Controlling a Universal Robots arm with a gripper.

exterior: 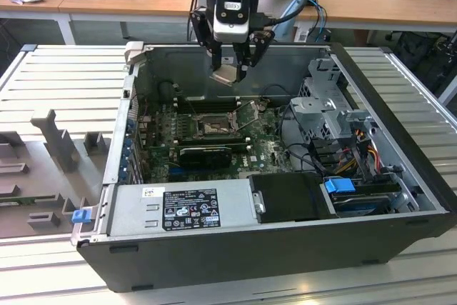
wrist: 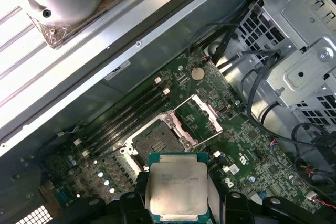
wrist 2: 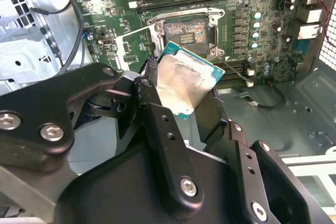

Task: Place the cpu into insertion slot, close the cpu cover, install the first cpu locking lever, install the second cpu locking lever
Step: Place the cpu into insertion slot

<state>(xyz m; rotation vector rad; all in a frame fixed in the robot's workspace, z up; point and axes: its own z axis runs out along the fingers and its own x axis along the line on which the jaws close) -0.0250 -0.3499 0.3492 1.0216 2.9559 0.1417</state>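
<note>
My gripper (exterior: 230, 64) hangs above the open computer case, shut on the cpu (exterior: 226, 75), a flat square chip with a pale metal face. In the second wrist view the cpu (wrist 2: 185, 80) (wrist: 177, 188) sits tilted between the black fingers (wrist 2: 151, 95), well above the board. The insertion slot (exterior: 213, 128) (wrist 2: 189, 31) (wrist: 157, 139) lies open below on the green board, dark inside its silver rim. The cpu cover (wrist: 202, 115) (wrist 2: 132, 47) is swung back on its hinge beside the slot.
Long black memory slots (wrist: 128, 116) run along one side of the slot. A grey drive cage (exterior: 325, 108) with cables (exterior: 357, 148) fills the exterior view's right of the case. The power supply (exterior: 182, 208) and case walls (exterior: 128, 126) enclose the board.
</note>
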